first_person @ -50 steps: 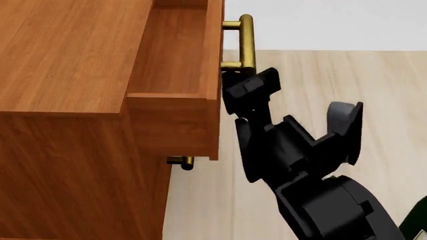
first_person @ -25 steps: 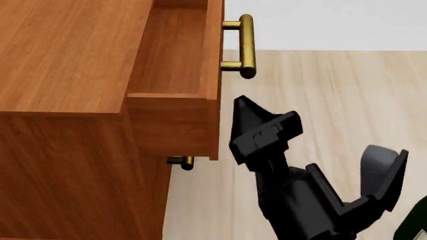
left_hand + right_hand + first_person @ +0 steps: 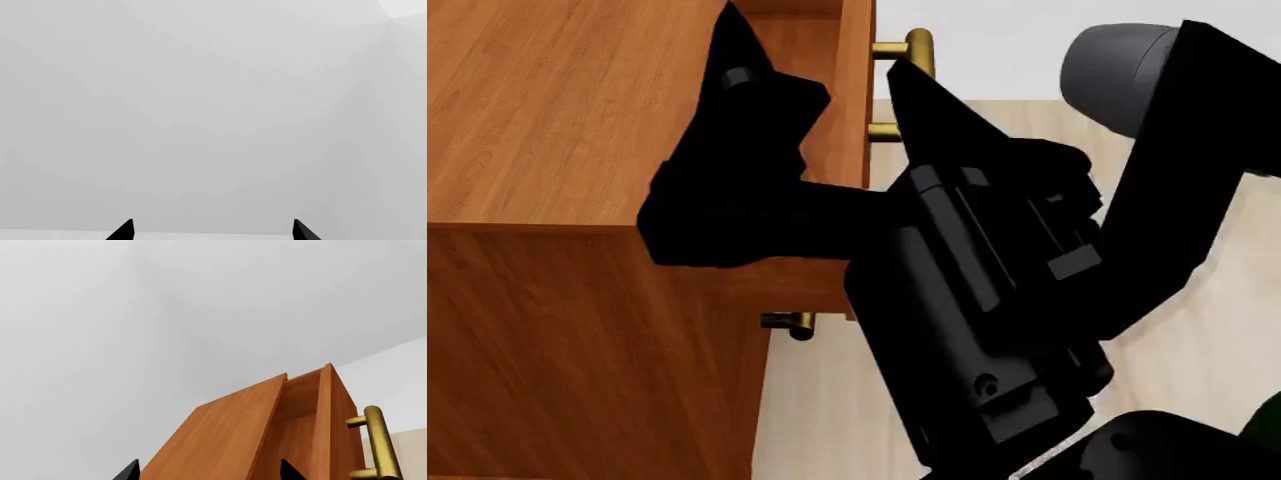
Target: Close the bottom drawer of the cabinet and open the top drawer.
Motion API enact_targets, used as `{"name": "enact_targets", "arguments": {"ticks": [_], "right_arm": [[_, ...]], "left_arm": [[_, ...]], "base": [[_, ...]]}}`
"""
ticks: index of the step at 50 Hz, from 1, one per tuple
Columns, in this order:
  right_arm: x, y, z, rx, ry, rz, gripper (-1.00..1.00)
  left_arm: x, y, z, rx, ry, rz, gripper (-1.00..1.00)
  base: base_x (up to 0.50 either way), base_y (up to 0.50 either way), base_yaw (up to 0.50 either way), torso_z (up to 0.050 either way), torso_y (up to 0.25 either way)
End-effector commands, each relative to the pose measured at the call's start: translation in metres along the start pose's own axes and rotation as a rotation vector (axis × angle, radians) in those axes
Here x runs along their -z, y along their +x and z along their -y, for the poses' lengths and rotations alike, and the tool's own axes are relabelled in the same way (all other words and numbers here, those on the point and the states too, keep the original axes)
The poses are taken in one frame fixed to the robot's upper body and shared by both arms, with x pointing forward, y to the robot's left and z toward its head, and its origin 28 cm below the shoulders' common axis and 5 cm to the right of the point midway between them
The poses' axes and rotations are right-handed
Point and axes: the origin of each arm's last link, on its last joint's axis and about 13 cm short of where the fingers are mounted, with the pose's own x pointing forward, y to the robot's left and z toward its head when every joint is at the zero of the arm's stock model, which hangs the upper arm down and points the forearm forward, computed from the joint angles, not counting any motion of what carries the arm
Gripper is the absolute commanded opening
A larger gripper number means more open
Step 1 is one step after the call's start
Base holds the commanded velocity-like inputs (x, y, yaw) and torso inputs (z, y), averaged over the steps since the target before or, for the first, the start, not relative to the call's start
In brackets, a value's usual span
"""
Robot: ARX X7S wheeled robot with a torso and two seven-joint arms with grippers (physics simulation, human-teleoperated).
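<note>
Head view: cabinet (image 3: 547, 130) fills the left, reddish-brown wood grain, seen from above. Top drawer (image 3: 851, 110) is pulled out toward the pale plank floor (image 3: 1228, 300); its brass bar handle (image 3: 918, 50) shows partly, the rest hidden behind the arm. Lower down, a 2nd brass handle (image 3: 790, 322) pokes out under the open drawer's front; can't tell which drawer it belongs to. Bottom drawer itself isn't visible in any view.

Right pincer (image 3: 814, 90) is raised high w/ big black arm body blocking centre of view. One finger (image 3: 747, 70) overlaps the cabinet top & drawer interior, the other sits just beside the handle. Fingers are spread wide w/ nothing between them; right wrist view confirms: two black tips apart, looking over cabinet top, open drawer & handle, gripping nothing.

Left pincer (image 3: 213, 231): only 2 black tips at frame edge in left wrist view, well apart, holding nothing, facing plain grey wall (image 3: 200, 100)
</note>
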Motion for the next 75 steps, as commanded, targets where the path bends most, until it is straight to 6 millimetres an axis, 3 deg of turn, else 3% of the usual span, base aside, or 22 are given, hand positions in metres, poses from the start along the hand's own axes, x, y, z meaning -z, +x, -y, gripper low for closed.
{"name": "enact_targets", "arguments": {"ticks": [1,13,17,24,35,44,59,75], "right_arm": [[-0.025,0.052,-0.003,0.076,-0.175,-0.079,1.0],[-0.019,0.116,0.033,0.35,-0.337,-0.254,1.0],[-0.013,0.126,0.046,0.41,-0.374,-0.292,1.0],[-0.004,0.134,0.061,0.454,-0.385,-0.366,1.0],[0.029,0.139,0.094,0.509,-0.383,-0.547,1.0],[0.053,0.126,0.122,0.63,-0.439,-0.675,1.0],[0.016,0.099,0.147,0.896,-0.558,-0.648,1.0],[-0.036,0.084,0.146,1.031,-0.594,-0.57,1.0]], "left_arm": [[0.0,0.0,0.0,-0.002,0.001,0.001,1.0],[0.0,0.0,0.0,-0.001,0.001,0.0,1.0],[0.0,0.0,0.0,-0.003,0.0,0.0,1.0],[0.0,0.0,0.0,-0.003,0.001,-0.002,1.0],[0.0,0.0,0.0,-0.003,0.001,-0.003,1.0],[0.001,0.0,0.0,-0.006,-0.002,-0.004,1.0],[0.0,0.0,0.0,-0.004,-0.005,-0.005,1.0],[0.0,0.0,0.0,-0.005,-0.003,-0.006,1.0]], "base": [[0.0,0.0,0.0,0.0,0.0],[0.0,0.0,0.0,0.0,0.0],[0.0,0.0,0.0,0.0,0.0],[0.0,0.0,0.0,0.0,0.0],[0.0,0.0,0.0,0.0,0.0],[0.0,0.0,0.0,0.0,0.0],[0.0,0.0,0.0,0.0,-0.006],[0.0,0.0,0.0,0.0,-0.004]]}}
